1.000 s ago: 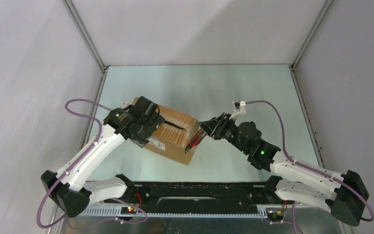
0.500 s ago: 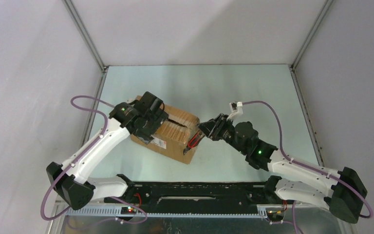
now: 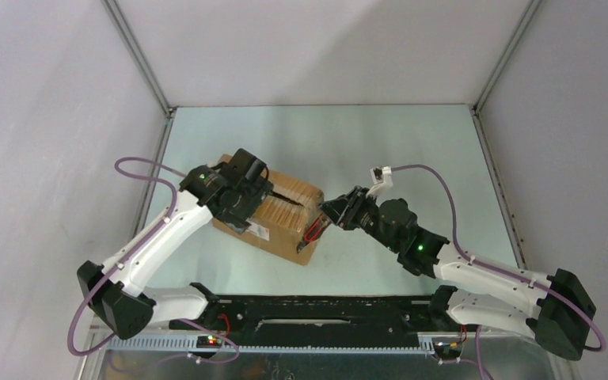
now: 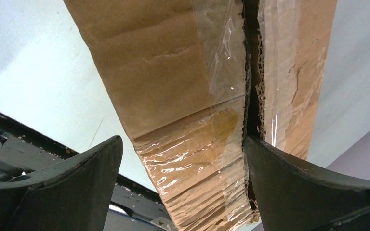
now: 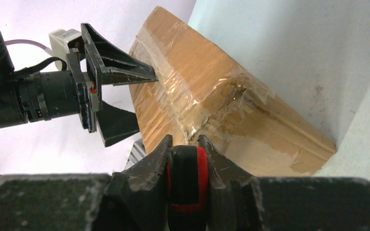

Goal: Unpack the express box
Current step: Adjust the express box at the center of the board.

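Observation:
The express box (image 3: 281, 218), brown cardboard with clear tape, lies slantwise at the table's left-centre; its top seam (image 4: 249, 96) gapes as a dark slit. My left gripper (image 3: 247, 194) is open over the box's left end. One finger (image 4: 308, 187) sits at the slit, and the other finger (image 4: 67, 187) is outside the near flap (image 4: 173, 86). My right gripper (image 3: 328, 215) is at the box's right end, shut on a red-and-black tool (image 5: 188, 178) whose tip meets the taped corner (image 5: 212, 120). The right wrist view also shows the left gripper (image 5: 147, 102) open against the box.
A white label (image 3: 257, 231) is on the box's near side. A black rail (image 3: 317, 310) runs along the table's near edge. Grey walls and metal posts (image 3: 138, 59) close in the pale green table (image 3: 380, 142). Purple cables (image 3: 138, 170) loop off both arms.
The left arm has shifted only slightly, its open jaws still straddling the near flap. The right arm has crept slightly left toward the box's corner, still gripping the tool.

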Tool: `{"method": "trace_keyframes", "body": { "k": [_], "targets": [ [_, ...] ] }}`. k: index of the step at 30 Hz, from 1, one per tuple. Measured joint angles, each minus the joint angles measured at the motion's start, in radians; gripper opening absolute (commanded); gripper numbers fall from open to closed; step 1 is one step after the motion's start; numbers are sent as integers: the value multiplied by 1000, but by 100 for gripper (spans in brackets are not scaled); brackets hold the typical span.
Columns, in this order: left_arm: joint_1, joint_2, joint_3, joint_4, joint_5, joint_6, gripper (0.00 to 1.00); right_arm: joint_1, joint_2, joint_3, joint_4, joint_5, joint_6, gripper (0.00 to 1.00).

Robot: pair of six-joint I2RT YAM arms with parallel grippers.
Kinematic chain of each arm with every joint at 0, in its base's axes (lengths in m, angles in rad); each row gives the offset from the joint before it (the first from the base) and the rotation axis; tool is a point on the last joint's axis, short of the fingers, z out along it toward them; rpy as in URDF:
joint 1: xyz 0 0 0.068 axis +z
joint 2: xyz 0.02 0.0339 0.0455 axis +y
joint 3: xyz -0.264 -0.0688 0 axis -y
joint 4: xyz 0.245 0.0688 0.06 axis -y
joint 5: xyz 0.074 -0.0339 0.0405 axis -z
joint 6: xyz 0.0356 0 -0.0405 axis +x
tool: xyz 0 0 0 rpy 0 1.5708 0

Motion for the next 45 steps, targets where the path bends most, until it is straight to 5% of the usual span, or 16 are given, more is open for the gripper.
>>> {"method": "trace_keyframes", "body": {
  "k": [20,31,40,45],
  "targets": [
    [28,-63,-143,237,23,26,99,10,62,-5,13,-4,-6,0],
    [44,-77,-143,198,100,26,54,-46,-131,-44,-31,-21,9,0],
    [44,-106,-143,191,129,37,53,-278,-249,-95,-15,-158,137,0],
    [44,-119,-143,180,129,45,52,-300,-234,-109,36,-204,222,0]
  ]
}}
